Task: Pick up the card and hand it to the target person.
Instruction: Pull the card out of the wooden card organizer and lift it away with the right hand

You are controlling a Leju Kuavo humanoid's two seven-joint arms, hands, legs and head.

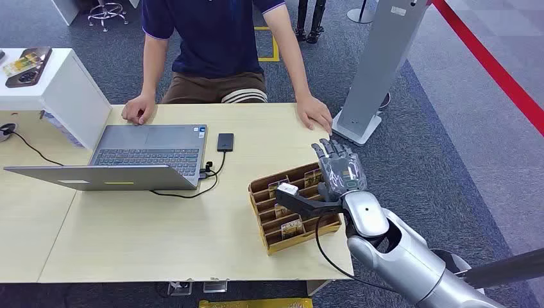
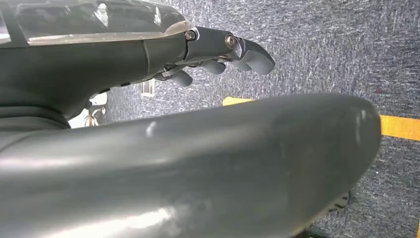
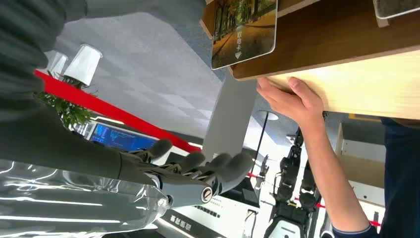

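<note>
- a grey carpeted room with a red barrier belt (image 1: pixel 494 67) holds a pale wooden bench (image 1: pixel 160 237); a person in a dark blue shirt (image 1: pixel 218 32) sits at its far side with both hands resting on the bench edge, likely waiting to be handed something.
- an open grey laptop (image 1: pixel 138 154) sits on the bench in front of the person, with a small black device (image 1: pixel 225 142) just beside it on a black cable, kept within the person's reach.
- a brown wooden slotted card tray (image 1: pixel 266 240) lies near the bench's right front corner, close to the robot so its arm can reach it; cards stand in its slots, and the right wrist view shows one printed card with a tree-lined path (image 3: pixel 243 29) leaning in a slot.
- the silver right arm ends in a dark right hand (image 1: pixel 333 173) hovering over the far right part of the tray, fingers (image 3: pixel 218 168) stretched out and apart, the wrist camera's black bracket reaching across the slots with the small white camera at its end; nothing is gripped.
- judging from this, the pick has not been made: the cards sit in the tray.
- the left hand (image 2: pixel 223 54) hangs over the carpet with its dark fingers stretched out, only slightly bent, nothing seen in them, seemingly parked out of the way.
- the person's nearer hand (image 1: pixel 314 114) lies just beyond the tray, a short way for the handover.
</note>
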